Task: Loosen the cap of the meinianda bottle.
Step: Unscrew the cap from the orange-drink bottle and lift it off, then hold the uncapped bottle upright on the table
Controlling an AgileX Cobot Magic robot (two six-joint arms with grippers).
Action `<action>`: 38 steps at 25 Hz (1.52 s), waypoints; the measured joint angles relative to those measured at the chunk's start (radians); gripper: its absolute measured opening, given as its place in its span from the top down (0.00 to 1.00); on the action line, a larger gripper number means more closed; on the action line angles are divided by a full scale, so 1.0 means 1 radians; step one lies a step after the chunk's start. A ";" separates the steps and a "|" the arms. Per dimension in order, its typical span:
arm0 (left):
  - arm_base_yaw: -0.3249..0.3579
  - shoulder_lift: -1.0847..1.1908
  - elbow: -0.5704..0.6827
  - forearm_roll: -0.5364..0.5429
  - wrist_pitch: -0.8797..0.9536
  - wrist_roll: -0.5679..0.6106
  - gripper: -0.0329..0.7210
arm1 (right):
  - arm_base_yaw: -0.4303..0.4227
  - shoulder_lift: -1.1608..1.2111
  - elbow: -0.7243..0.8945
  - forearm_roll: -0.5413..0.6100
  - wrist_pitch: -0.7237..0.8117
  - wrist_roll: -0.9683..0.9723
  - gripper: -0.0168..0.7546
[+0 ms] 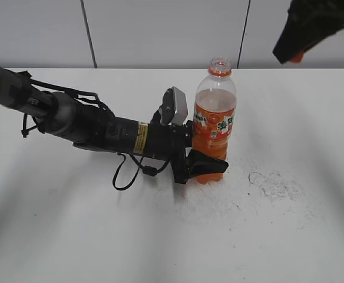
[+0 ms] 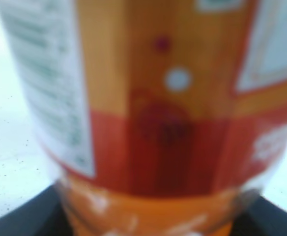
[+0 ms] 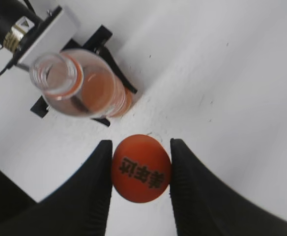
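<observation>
The exterior view looks down at a slant across the white table (image 1: pixel 101 236), from the front, far enough off to take in the whole bottle (image 1: pixel 214 121) and the left arm (image 1: pixel 89 127). The left wrist view faces the bottle (image 2: pixel 158 123) side-on from so near that the label fills the frame, blurred. The right wrist view looks straight down from high above, past the cap (image 3: pixel 141 168) between its fingers, onto the open bottle mouth (image 3: pixel 55 76). All three views share the bottle.

Cap (image 3: pixel 141 168) top: dark printed Chinese characters "美年达". Bottle label (image 1: pixel 214 123): green-white characters, too small to read.
</observation>
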 joint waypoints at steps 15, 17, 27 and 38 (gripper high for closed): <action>0.000 0.000 0.000 0.000 -0.001 0.000 0.30 | -0.030 0.005 0.767 0.059 -0.812 0.119 0.64; 0.000 0.000 0.000 0.000 -0.002 0.000 0.30 | -0.030 0.044 0.775 0.076 -0.868 0.119 0.64; 0.000 0.000 0.000 0.000 -0.002 0.000 0.30 | -0.030 0.176 0.777 0.104 -0.999 0.120 0.63; 0.000 0.000 0.000 0.000 -0.002 0.000 0.30 | -0.030 0.208 0.777 0.107 -1.032 0.120 0.62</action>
